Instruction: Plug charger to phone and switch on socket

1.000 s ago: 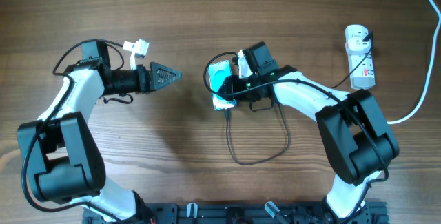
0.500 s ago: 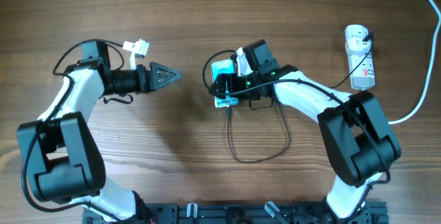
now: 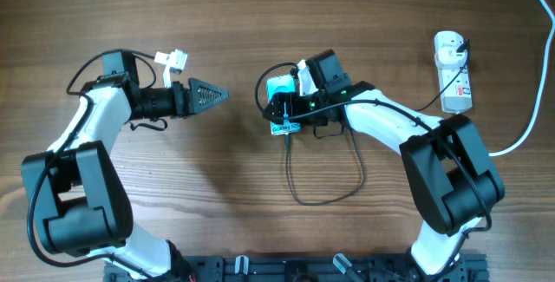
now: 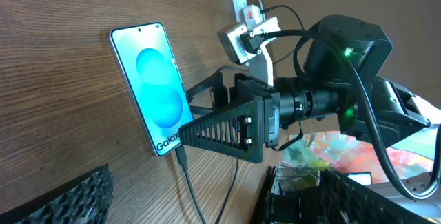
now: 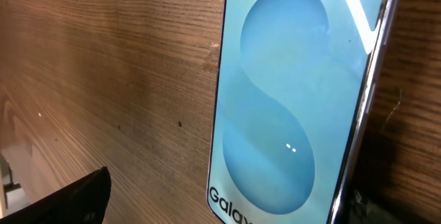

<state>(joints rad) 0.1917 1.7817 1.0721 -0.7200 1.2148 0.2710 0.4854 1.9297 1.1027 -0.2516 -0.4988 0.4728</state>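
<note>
The phone (image 3: 279, 101) lies flat at the table's middle, with its teal screen facing up. It also shows in the left wrist view (image 4: 155, 89) and fills the right wrist view (image 5: 289, 93). My right gripper (image 3: 284, 114) is open around it. One finger rests against the phone's right edge and the other stands apart on the left side (image 5: 213, 207). The charger cable (image 3: 299, 197) has its connector in the phone's lower end (image 4: 180, 156) and loops toward the front. Its black plug (image 3: 466, 54) sits in the socket (image 3: 453, 78). My left gripper (image 3: 217, 94) is open and empty, left of the phone.
The socket's thick white cord (image 3: 531, 117) curves along the right edge of the table. The right arm (image 3: 390, 121) lies between the phone and the socket. Bare wood lies between my left gripper and the phone.
One second ago the phone lay flat under the right gripper. It has since moved slightly to the right. Nothing has moved in the last half second, and the left arm is still.
</note>
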